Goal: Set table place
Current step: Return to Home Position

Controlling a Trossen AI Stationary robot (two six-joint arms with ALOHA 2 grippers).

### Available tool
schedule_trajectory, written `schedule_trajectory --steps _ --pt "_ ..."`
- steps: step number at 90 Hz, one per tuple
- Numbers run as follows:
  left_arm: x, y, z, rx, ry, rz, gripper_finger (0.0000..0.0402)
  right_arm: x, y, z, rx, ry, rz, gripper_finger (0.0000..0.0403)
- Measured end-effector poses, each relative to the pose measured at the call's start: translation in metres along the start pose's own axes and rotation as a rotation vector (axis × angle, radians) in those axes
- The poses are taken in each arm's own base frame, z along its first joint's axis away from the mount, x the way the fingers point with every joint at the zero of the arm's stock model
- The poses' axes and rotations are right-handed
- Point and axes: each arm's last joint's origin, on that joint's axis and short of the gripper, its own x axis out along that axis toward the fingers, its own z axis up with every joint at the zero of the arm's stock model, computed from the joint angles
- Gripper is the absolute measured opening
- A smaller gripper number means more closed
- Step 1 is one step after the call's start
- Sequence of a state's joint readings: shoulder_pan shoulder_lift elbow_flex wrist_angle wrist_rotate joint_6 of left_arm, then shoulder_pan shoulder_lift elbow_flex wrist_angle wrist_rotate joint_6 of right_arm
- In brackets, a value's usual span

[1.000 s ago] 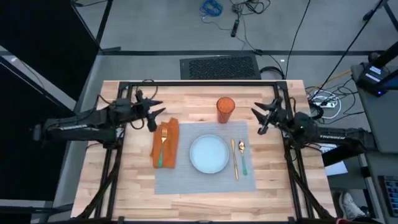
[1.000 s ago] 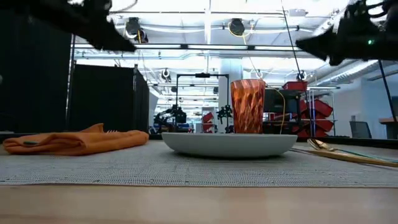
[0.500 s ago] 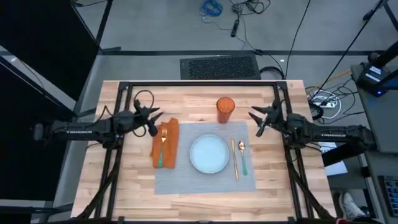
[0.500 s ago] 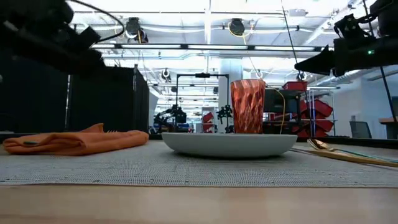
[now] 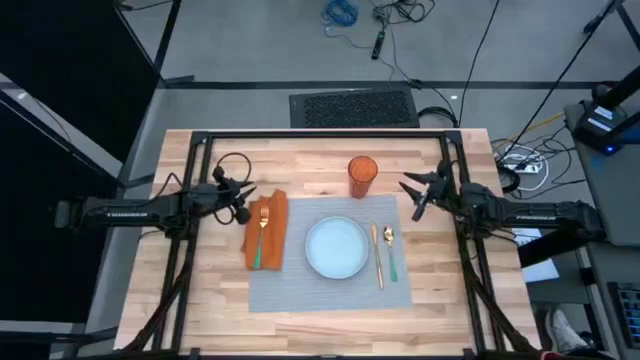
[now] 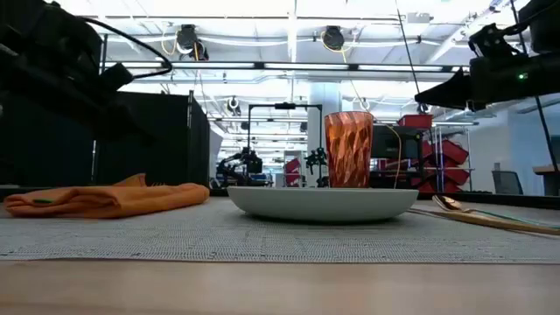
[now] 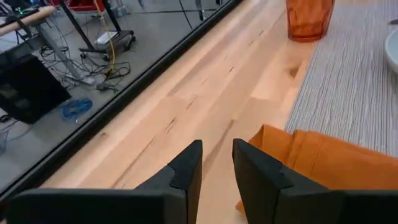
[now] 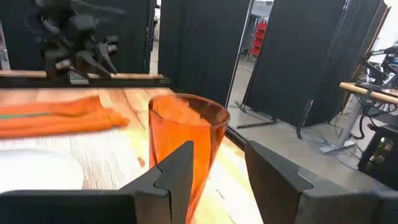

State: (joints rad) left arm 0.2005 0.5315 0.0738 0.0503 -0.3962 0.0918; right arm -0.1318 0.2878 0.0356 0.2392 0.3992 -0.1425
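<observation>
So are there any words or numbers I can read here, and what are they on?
Left arm: white lettering along it, too small to read.
Right arm: white lettering too, also too small to read.
Cup, plate, napkin, placemat: no writing shows.

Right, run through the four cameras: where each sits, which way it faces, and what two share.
High: overhead, straight down on the table; shows left gripper and right gripper.
Low: tabletop height, level across the placemat to the plate and room; both grippers at the top corners.
Left wrist: past own fingers toward napkin.
Right wrist: past own fingers at orange cup.
Shared: both wrist views show the orange cup.
</observation>
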Motion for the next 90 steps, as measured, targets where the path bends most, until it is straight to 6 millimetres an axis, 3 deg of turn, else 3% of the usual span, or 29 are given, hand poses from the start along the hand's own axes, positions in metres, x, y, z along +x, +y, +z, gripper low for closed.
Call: schedule_trajectory --steps 16,31,90 --pt "-0.001 0.002 -0.003 0.031 0.028 0.067 0.0076 0.0 -0.001 -0.002 -0.01 -0.033 -0.007 0.0132" --pt "-0.003 0.003 -0.005 0.014 -0.06 0.091 0.0076 -0.001 -0.005 -0.001 -0.025 -0.051 -0.035 0.0132" --pt "-0.006 0.004 -0.01 -0.021 -0.086 0.072 0.0076 0.0 -0.009 -0.002 0.025 -0.034 -0.076 0.0132"
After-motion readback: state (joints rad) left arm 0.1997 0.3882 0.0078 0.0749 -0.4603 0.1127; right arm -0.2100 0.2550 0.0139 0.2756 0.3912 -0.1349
